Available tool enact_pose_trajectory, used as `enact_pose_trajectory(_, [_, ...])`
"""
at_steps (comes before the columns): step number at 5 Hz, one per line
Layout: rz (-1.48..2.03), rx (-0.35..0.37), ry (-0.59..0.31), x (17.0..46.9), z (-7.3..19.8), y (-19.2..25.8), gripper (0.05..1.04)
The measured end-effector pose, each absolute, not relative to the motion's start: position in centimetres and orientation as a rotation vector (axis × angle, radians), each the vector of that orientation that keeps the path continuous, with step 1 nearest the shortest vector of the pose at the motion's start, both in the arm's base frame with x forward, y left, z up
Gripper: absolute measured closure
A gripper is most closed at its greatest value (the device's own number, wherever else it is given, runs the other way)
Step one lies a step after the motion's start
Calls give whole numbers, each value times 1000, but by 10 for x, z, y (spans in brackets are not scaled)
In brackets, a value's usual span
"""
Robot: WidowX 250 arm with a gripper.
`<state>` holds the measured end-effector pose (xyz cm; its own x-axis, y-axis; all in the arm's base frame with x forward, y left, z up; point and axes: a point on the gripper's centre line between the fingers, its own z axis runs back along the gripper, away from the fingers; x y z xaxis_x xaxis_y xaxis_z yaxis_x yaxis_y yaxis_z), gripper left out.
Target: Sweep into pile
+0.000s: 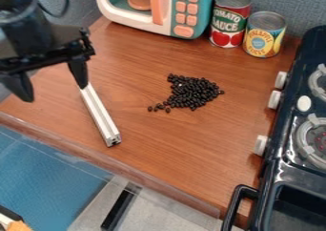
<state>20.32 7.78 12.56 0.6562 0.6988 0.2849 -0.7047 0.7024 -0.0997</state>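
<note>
- The claw (53, 93) hangs at the upper left, over the left part of the wooden surface (185, 151), its two fingers spread wide with a gap between them.
- The beans (194, 92), black and small, lie in a loose heap near the middle of the surface, with a few strays trailing off its lower left side.
- The bar (100, 116), silver and straight, slants between the claw and the beans, well apart from the beans; its upper end meets one fingertip in the view, but whether they touch I cannot tell.
- The toy microwave (205, 11), teal and white, stands at the back.
- The red can (230, 22) and yellow can (263, 36) stand upright beside it.
- The black stove (278, 177) runs along the right side, its pale knobs facing the beans.
</note>
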Motion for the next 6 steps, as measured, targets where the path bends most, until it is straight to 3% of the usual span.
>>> enact_pose_trajectory(2, [872, 78, -224, 222, 71, 94, 83])
enact_pose_trajectory(3, [875, 62, -205, 231, 47, 101, 83])
enact_pose_trajectory(4, [878, 72, -201, 241, 37, 105, 83])
enact_pose_trajectory(6, [875, 26, -234, 256, 42, 97, 83])
